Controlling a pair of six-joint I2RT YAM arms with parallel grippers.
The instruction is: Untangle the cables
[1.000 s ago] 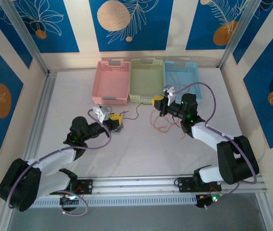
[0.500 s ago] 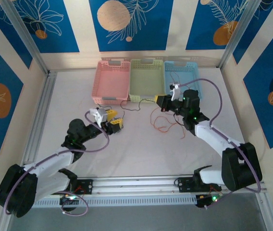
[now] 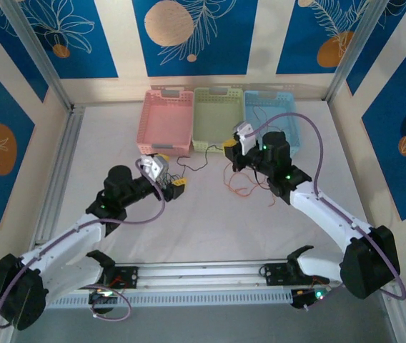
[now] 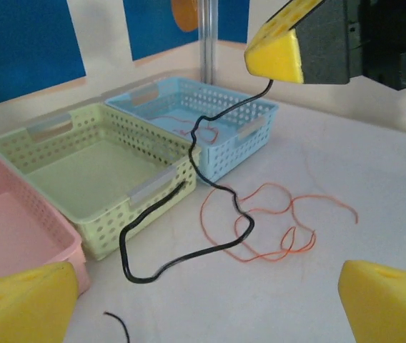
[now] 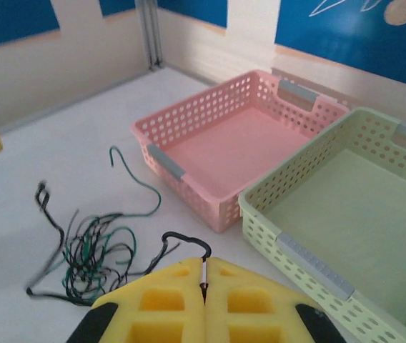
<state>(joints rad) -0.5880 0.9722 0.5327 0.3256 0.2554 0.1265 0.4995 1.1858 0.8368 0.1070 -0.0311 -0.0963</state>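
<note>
Cables (image 5: 92, 251): some dark green and black ones sit bunched up on the table (image 4: 346, 164), left of the green basket (image 3: 217, 91) and nearer the arms.
Black cable (image 4: 123, 246): one end is up in the right gripper (image 5: 204, 268). The rest hangs down and curls on the table in front of the green basket.
Orange cable (image 4: 283, 246): it lies loose by itself, in front of the green basket and a bit to the right.
Red cable (image 4: 178, 121): it lies inside the blue basket (image 4: 231, 150), just right of the green basket.
Right gripper: squeezed tight on the black cable, above the front of the green basket.
Left gripper (image 4: 206, 289): fingers far apart, nothing in them, low over the table in front of the pink basket.
Done: I think the red, orange and black ones are pulled free.
Left to do: the bunch needs pulling apart, and the black cable is not put down yet. It looks about halfway.
Count: three baskets, with the pink basket (image 5: 189, 193) left of the green basket. Two grippers. One black, one orange and one red cable. The wires in the bunch are too fine to count.
</note>
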